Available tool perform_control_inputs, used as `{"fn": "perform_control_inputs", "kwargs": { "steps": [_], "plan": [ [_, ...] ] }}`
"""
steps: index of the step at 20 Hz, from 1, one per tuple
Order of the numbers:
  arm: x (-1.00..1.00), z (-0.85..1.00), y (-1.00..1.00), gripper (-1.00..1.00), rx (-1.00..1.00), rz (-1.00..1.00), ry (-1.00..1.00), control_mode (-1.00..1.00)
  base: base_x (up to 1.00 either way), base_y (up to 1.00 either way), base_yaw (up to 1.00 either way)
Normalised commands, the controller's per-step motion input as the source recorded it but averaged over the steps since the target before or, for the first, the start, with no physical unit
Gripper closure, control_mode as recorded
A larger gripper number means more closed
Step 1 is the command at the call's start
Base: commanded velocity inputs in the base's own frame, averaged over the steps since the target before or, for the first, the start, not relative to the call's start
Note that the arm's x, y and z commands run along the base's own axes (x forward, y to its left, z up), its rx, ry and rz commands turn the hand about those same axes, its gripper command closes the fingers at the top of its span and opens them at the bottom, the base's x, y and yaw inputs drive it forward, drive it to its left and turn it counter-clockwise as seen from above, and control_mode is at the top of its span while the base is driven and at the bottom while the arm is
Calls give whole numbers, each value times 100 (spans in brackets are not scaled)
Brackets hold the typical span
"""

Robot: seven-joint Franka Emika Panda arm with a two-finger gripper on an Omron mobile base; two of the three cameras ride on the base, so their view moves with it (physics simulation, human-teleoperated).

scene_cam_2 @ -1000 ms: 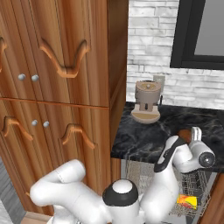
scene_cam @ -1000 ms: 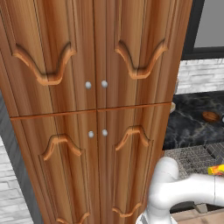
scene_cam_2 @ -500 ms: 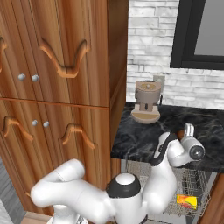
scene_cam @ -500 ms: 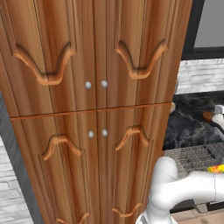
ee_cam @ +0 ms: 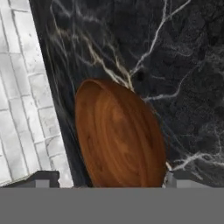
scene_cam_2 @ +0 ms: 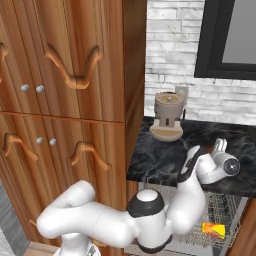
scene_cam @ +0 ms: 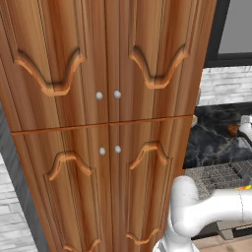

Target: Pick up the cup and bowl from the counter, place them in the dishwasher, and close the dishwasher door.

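Black glossy marble-look counter [ee_cam: 183, 65] beside white brick wall. Shallow round reddish-brown wooden bowl [ee_cam: 118, 140] rests on counter near wall. Gripper [ee_cam: 107, 178] just above bowl, jaws wide open, straddling it, holding nothing.

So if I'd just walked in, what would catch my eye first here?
Probably the tall carved wooden cabinet at the left, beside the black marble counter. Next, the white robot arm reaching over that counter, its open fingers either side of a brown bowl. Below, a yellow cup lies in the open dishwasher's rack.
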Motion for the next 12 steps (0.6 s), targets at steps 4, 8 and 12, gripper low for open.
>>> {"fn": "perform_control_inputs", "kwargs": {
  "steps": [4,8,12],
  "plan": [
    [36,-49,0,100,12,0,4,-100,0,0,0],
    [12,-51,0,100,12,0,1,-100,0,0,0],
    [-5,-27,0,100,10,0,0,-100,0,0,0]
  ]
}}
